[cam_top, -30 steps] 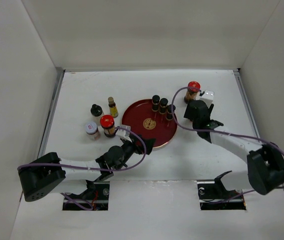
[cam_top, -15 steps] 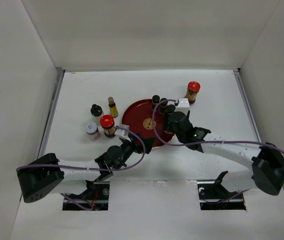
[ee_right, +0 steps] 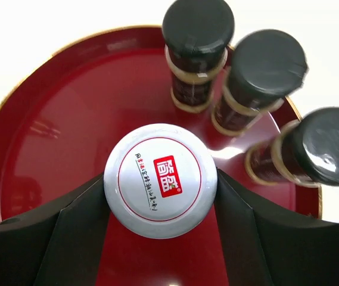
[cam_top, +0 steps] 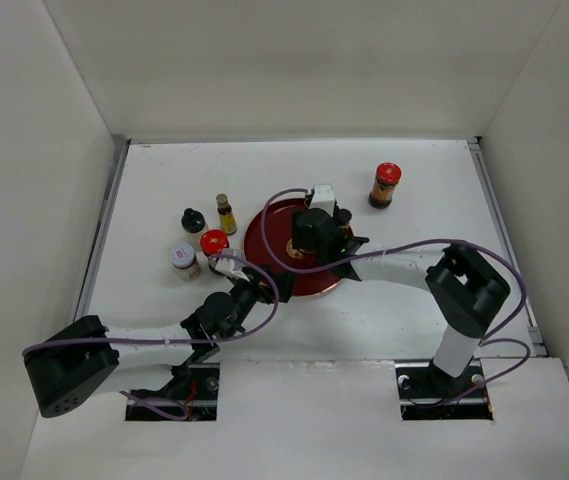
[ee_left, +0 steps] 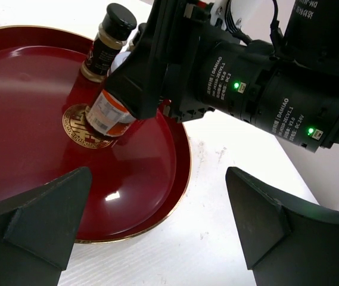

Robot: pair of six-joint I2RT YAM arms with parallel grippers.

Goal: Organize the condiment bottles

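Right fingers (ee_right: 68, 238) clamp white-lidded jar (ee_right: 160, 180), black-capped bottles (ee_right: 264, 62) beside

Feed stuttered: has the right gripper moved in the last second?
Yes: right gripper swung left, from the red-capped brown jar to over the round red tray.

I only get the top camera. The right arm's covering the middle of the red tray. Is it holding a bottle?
Observer: Yes. The right wrist camera shows its jaws shut on a white-lidded jar with a red logo.
Operator: Is it down on the tray yet?
Observer: The left wrist camera shows the jar's base at the gold emblem in the red tray; touching or not, I can't tell.
Operator: What else is under there?
Observer: Three black-capped bottles stand in a row beside the jar, on the tray.
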